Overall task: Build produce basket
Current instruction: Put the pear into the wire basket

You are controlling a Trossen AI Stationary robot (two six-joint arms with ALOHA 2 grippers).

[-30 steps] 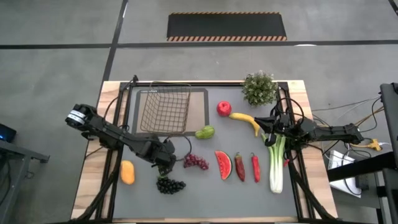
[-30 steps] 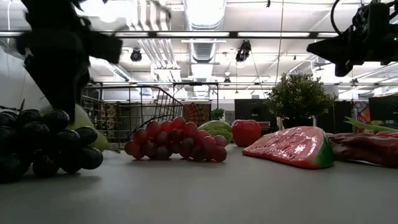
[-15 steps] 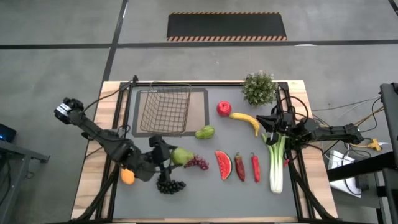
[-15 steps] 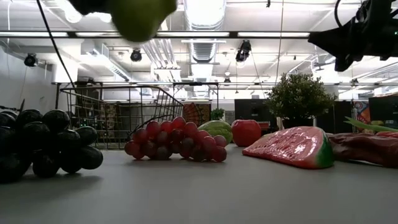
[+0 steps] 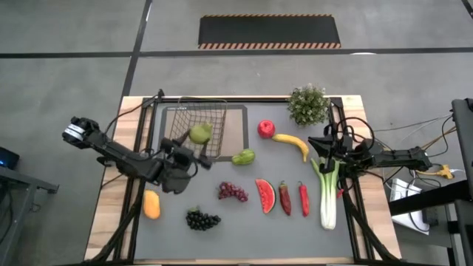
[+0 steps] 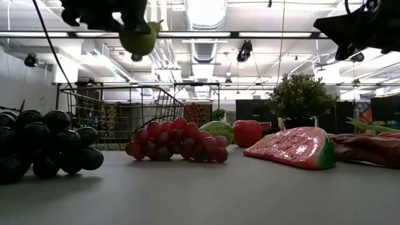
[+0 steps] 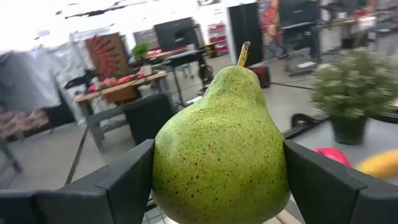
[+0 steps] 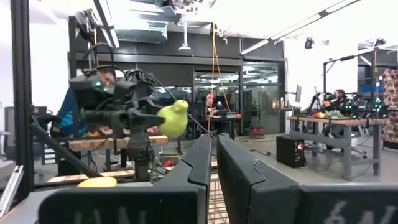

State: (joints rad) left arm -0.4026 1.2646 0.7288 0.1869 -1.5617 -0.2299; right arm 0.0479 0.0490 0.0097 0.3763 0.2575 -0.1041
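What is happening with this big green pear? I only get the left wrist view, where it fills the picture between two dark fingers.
Observer: The left gripper holds the pear in the air; seen from above, it is over the wire basket.
Operator: Anything in the basket?
Observer: Nothing that the high view shows.
Operator: Where is the other arm?
Observer: The right gripper, fingers shut, waits over the leafy end of the leek.

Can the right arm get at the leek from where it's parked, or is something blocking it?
Probably yes. The right claw hangs empty, fingers together, close to the leek, with the banana and the potted plant nearby. It would have to open first. The left claw is busy holding a pear.
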